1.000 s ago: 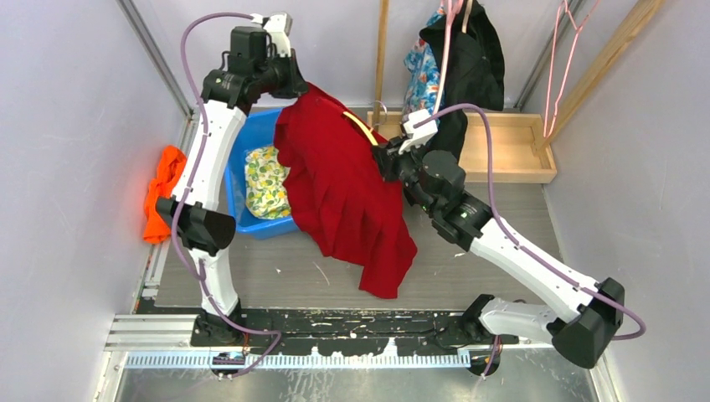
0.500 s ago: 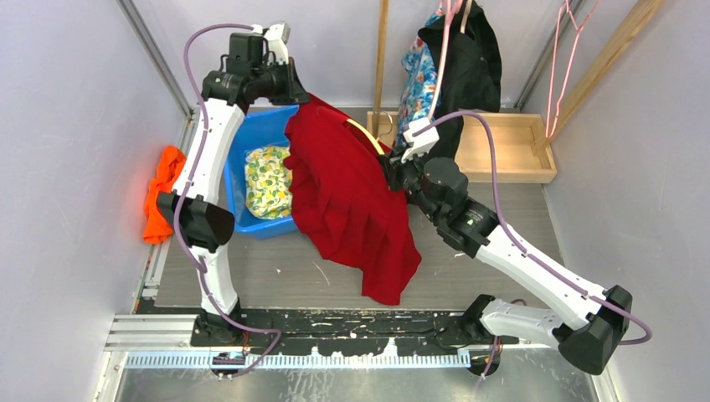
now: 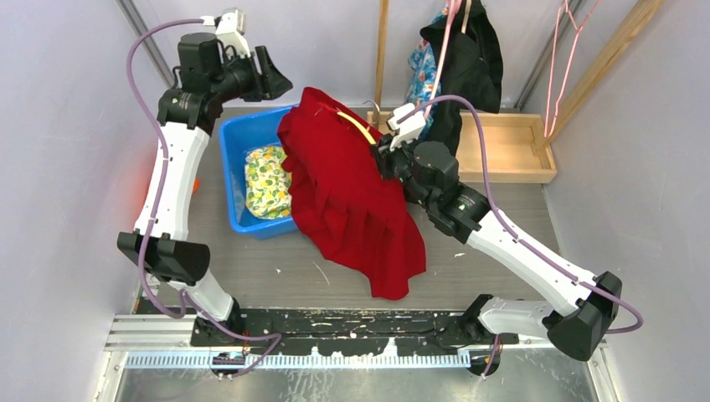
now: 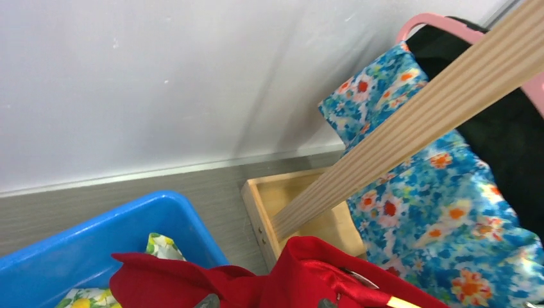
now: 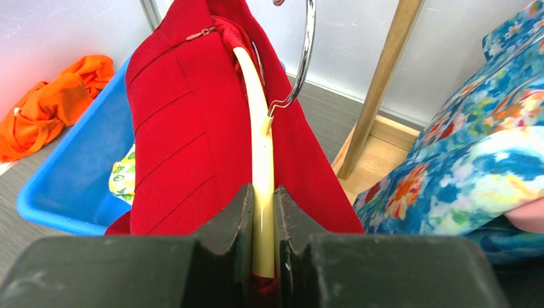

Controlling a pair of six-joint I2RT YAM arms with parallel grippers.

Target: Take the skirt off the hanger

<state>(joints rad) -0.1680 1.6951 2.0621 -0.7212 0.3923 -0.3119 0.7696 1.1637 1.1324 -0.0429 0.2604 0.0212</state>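
Presently the red skirt [image 3: 352,201] hangs on the cream hanger [image 3: 360,127], overlapping the right rim of the blue bin [image 3: 237,142]. Bare table [image 3: 276,272] lies open toward the arm bases; a wooden post [image 3: 383,50] stands close behind the hook. The right gripper [image 5: 262,200] is clamped on the hanger bar. The left gripper [image 3: 270,77], jaws apart and empty, hovers just left of the skirt's top edge

a blue bin [image 3: 238,141] holds a yellow-green patterned cloth [image 3: 266,181]; an orange garment [image 5: 54,102] lies beside it; a black garment [image 3: 475,60] and a blue floral garment [image 4: 410,192] hang above a wooden tray [image 3: 512,147].
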